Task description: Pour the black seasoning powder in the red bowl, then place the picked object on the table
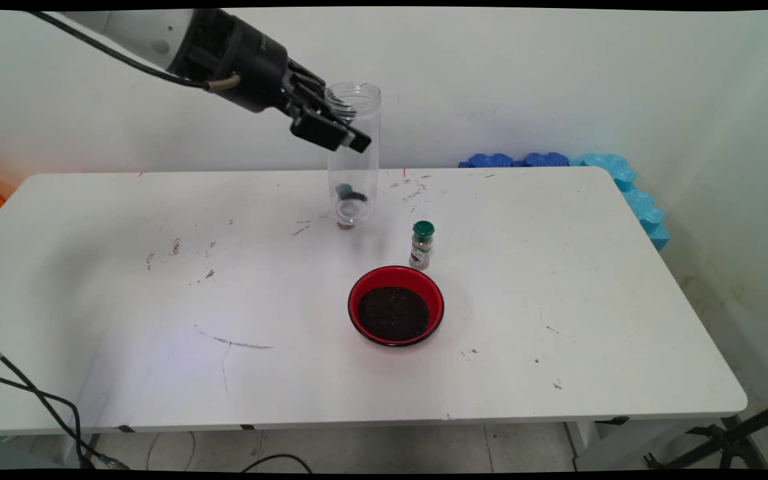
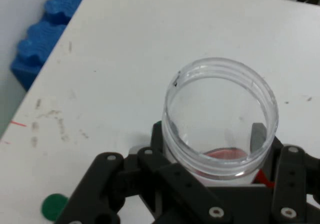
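My gripper (image 1: 331, 127) is clamped on the neck of a clear plastic jar (image 1: 355, 157), held upright and lifted above the white table (image 1: 157, 280), beyond the green-capped spice bottle (image 1: 422, 245) and red bowl (image 1: 395, 305) of dark grains.

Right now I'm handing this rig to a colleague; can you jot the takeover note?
Gripper: shut on the clear jar, gripping it near its open mouth and holding it upright, well above the table.
Jar: lidless, with small dark bits at its bottom.
Nearby: a green-capped spice bottle stands upright to the jar's right; in front of it sits a red bowl of dark grains.
Blue foam lies off the table's far right corner.
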